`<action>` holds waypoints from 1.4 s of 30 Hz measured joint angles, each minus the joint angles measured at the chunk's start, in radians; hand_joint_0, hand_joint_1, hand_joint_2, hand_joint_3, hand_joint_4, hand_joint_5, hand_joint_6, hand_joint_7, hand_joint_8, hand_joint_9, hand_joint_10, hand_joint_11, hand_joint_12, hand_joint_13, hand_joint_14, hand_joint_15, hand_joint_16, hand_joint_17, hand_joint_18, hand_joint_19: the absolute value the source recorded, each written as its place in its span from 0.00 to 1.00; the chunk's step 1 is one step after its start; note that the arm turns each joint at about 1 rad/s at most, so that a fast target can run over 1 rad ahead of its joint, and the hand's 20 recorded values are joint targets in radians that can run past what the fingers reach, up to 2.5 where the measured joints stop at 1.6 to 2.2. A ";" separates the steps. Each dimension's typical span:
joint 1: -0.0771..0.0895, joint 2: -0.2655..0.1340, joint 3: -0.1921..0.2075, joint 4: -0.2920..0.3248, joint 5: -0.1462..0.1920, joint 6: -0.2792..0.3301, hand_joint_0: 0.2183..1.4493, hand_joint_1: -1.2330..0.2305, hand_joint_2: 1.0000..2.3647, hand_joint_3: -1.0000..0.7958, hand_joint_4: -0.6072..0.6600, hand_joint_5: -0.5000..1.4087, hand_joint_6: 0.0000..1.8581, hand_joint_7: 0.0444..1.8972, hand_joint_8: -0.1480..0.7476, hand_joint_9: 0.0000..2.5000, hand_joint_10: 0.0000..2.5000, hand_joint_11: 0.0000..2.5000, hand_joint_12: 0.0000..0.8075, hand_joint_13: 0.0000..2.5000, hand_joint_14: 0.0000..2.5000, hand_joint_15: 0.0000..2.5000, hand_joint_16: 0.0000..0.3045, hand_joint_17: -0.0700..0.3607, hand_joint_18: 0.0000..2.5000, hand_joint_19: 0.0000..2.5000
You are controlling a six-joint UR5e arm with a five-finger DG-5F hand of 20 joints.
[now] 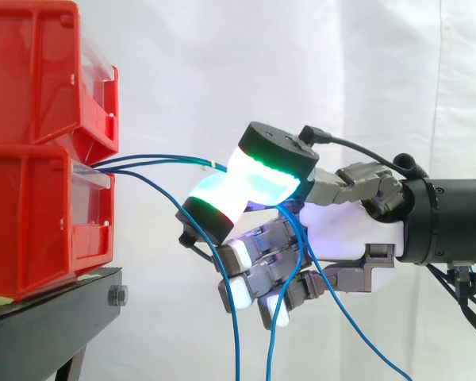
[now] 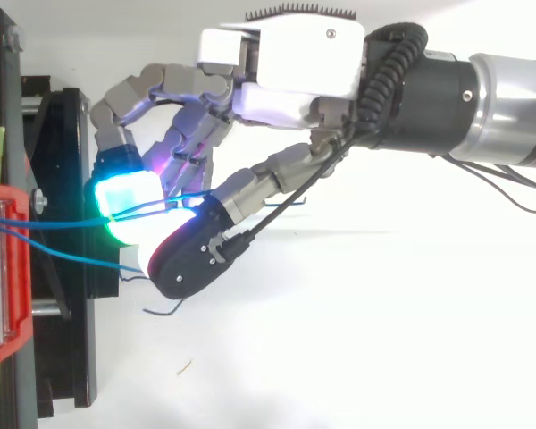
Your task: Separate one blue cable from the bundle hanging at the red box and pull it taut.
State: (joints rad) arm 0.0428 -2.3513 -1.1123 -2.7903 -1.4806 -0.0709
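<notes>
1. Side view: the hand (image 1: 349, 230) is right of the red box (image 1: 40, 222). Its fingers (image 1: 262, 181) are curled and pinch the blue cable (image 1: 155, 157) between two glowing pads. The cable runs nearly level from the box front to the pinch. Loose blue cables (image 1: 236, 333) hang below the hand.
2. Top view: the hand (image 2: 295, 58) is near the red box (image 2: 0, 268). The blue cable (image 2: 62, 222) spans from the box to the closed pads.
</notes>
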 measured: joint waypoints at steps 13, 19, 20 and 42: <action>0.001 0.000 -0.001 0.000 0.001 0.000 0.30 0.35 0.01 0.40 0.58 0.16 0.43 0.70 0.53 0.34 0.01 0.40 0.46 0.37 0.01 0.22 0.18 0.44 0.40 0.26; 0.001 0.000 -0.001 0.000 0.006 0.000 0.35 0.27 0.01 0.39 0.58 0.16 0.45 0.70 0.52 0.33 0.01 0.40 0.46 0.36 0.01 0.22 0.18 0.44 0.40 0.24; 0.002 0.000 -0.001 0.000 0.006 0.000 0.35 0.26 0.01 0.38 0.58 0.16 0.45 0.69 0.52 0.33 0.01 0.39 0.46 0.36 0.01 0.22 0.18 0.44 0.40 0.24; 0.003 0.000 -0.009 0.000 0.008 0.003 0.41 0.20 0.00 0.28 0.57 0.16 0.46 0.69 0.51 0.34 0.01 0.40 0.44 0.36 0.01 0.21 0.17 0.44 0.41 0.20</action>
State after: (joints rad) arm 0.0457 -2.3515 -1.1217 -2.7899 -1.4722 -0.0681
